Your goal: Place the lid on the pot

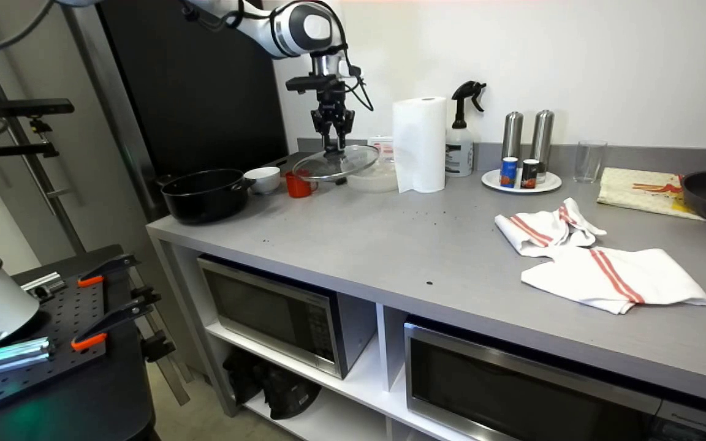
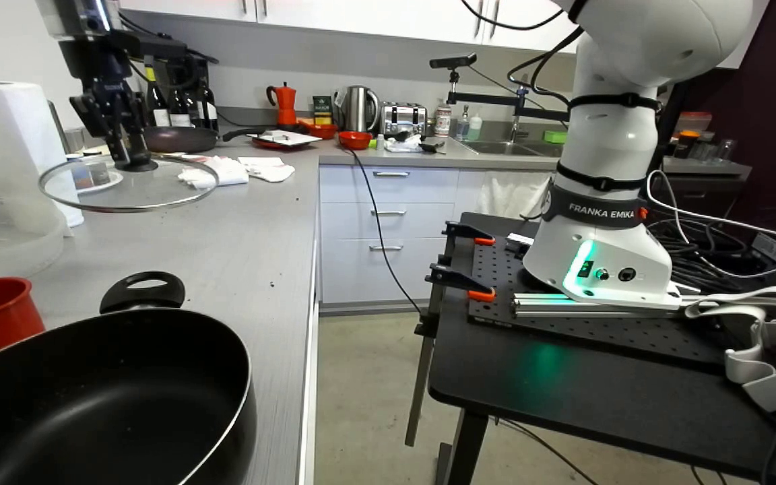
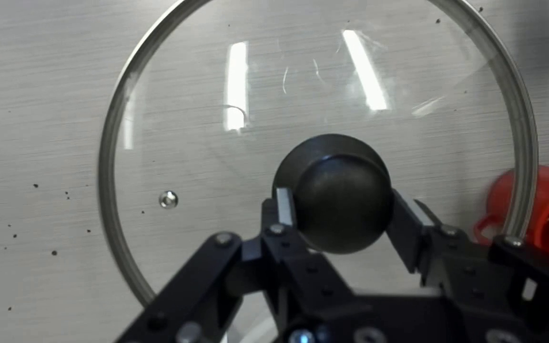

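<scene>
The clear glass lid with a metal rim (image 1: 344,166) is in the air above the counter; it also shows in an exterior view (image 2: 166,195) and in the wrist view (image 3: 184,119). My gripper (image 3: 343,205) is shut on the lid's round black knob (image 3: 343,205), one finger on each side. The gripper also shows in both exterior views (image 1: 333,146) (image 2: 131,158). The lid tilts slightly in an exterior view. The black pot (image 1: 206,205) stands uncovered at the counter's end, apart from the lid; its inside shows in an exterior view (image 2: 112,404).
A red mug (image 1: 299,185) and a white bowl (image 1: 265,180) stand beside the pot. A clear container (image 1: 372,179) and a paper towel roll (image 1: 423,144) stand behind and beside the lid. The counter's front edge runs along the pot's side. White towels (image 1: 616,275) lie farther along.
</scene>
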You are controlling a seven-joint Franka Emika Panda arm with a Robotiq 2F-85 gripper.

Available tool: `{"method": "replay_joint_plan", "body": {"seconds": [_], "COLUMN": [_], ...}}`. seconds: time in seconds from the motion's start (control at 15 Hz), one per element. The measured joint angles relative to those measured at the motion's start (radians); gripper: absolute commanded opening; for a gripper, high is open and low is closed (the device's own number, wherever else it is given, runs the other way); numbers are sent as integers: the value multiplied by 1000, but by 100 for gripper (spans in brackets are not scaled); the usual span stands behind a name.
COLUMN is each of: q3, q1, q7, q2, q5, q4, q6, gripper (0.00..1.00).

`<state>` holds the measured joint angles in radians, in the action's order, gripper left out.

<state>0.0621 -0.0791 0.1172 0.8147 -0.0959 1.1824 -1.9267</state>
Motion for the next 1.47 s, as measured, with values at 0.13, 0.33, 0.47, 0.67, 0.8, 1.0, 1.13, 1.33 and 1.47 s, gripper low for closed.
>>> {"method": "replay_joint_plan", "body": {"seconds": [0.13, 0.33, 0.47, 0.67, 0.8, 1.0, 1.13, 1.33, 1.47], "q3": [1, 8, 18, 44, 68, 107, 131, 161, 177], "q1": [-24, -70, -105, -155, -181, -212, -232, -264, -287], "q7": [-9, -36, -63, -103, -125, -164, -191, -237, -267], "q2": [-87, -216, -298, -410, -469, -527, -539, -532, -519], "q5": [-6, -23, -43, -71, -80, -94, -98, -103, -108], "q4": [80, 215, 311, 456, 546, 658, 710, 753, 758], "q6": [8, 16, 18, 20, 20, 18, 13, -14, -36], "gripper": [25, 25, 25, 25, 25, 25, 25, 25, 25]}}
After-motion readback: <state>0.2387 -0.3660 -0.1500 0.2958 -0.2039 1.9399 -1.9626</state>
